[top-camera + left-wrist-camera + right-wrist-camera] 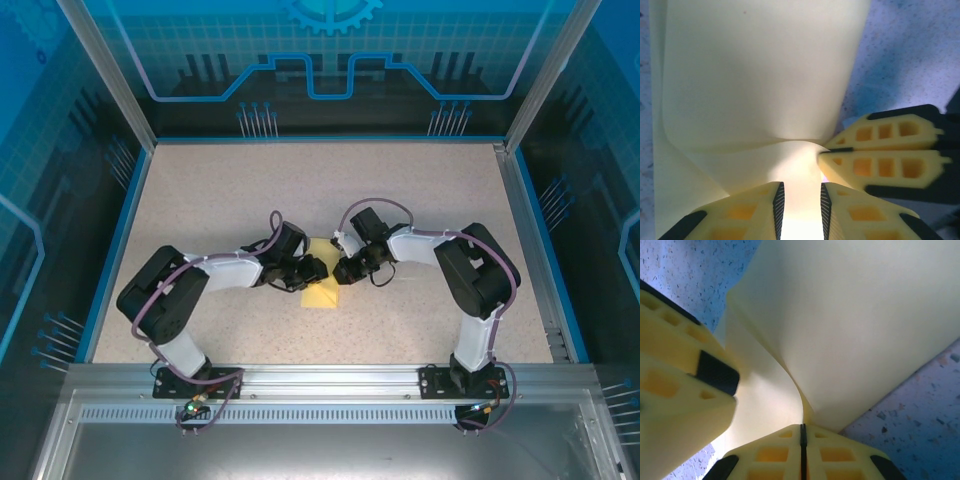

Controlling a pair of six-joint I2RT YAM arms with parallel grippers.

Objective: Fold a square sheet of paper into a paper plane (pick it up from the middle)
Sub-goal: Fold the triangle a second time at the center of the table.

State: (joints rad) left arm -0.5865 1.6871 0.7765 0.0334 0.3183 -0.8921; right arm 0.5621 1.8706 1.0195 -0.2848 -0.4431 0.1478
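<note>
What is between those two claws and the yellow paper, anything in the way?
Nothing visible. The right gripper is shut on a raised fold of the square sheet of paper, and the left gripper has its jaws slightly apart with the sheet showing in the gap.

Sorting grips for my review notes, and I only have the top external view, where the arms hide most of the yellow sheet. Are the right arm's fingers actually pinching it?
Observer: Yes. In the right wrist view the right gripper has its fingers pressed together on a raised fold of the square sheet of paper.
Operator: And the left one?
Observer: The left wrist view shows the left gripper with its fingers apart and paper showing in the gap.
Operator: Is the sheet lying flat?
Observer: No. It curves up off the table into a ridge that ends at the pinch.
</note>
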